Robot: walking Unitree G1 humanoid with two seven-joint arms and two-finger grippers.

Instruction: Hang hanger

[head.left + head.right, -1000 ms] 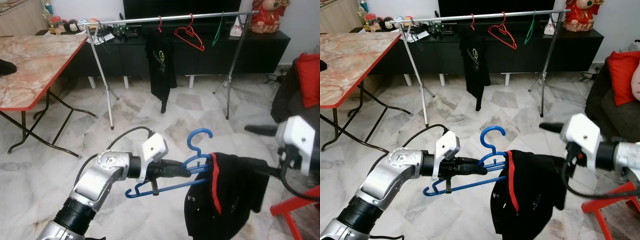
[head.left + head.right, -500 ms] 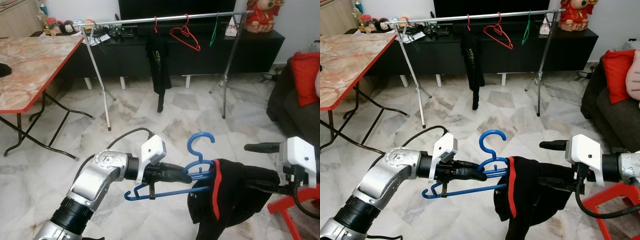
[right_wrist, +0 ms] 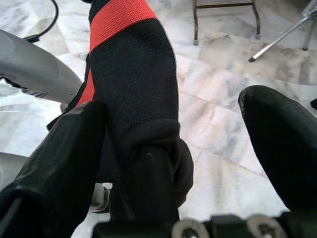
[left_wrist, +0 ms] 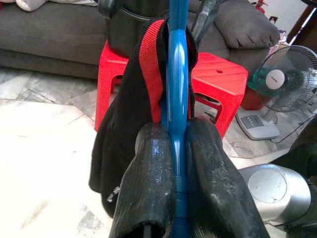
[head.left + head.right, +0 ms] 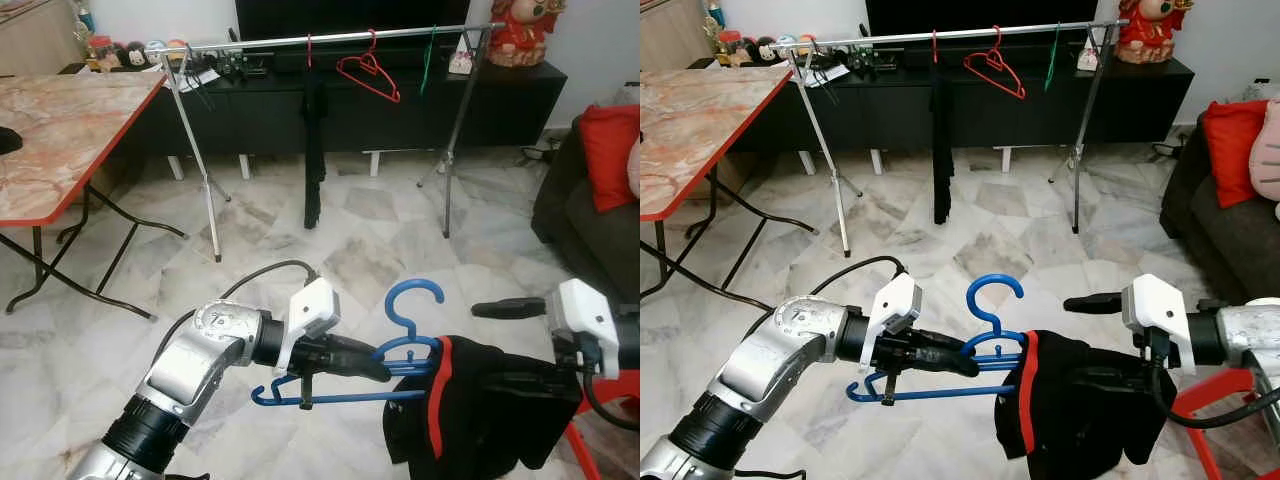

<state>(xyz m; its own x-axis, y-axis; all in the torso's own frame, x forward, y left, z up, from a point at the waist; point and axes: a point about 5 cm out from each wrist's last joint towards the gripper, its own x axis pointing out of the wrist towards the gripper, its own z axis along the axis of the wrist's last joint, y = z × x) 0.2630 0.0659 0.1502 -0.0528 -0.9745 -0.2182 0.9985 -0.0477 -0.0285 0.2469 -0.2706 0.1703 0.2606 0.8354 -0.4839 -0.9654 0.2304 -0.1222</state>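
While left tool point(image 5: 375, 370) grips blue hanger point(image 5: 400, 335), garment point(image 5: 480, 410) hangs

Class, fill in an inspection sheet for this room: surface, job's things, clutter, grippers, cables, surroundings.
Surface: marble floor.
Job's things: blue hanger carrying a black garment; clothes rail ahead with a red hanger, a green hanger and dark clothing.
Clutter: small items on the black cabinet.
Grippers: left gripper shut on the blue hanger; right gripper open, with the garment between its fingers.
Cables: black cable at the left arm.
Surroundings: table, red stool, fan, sofa.
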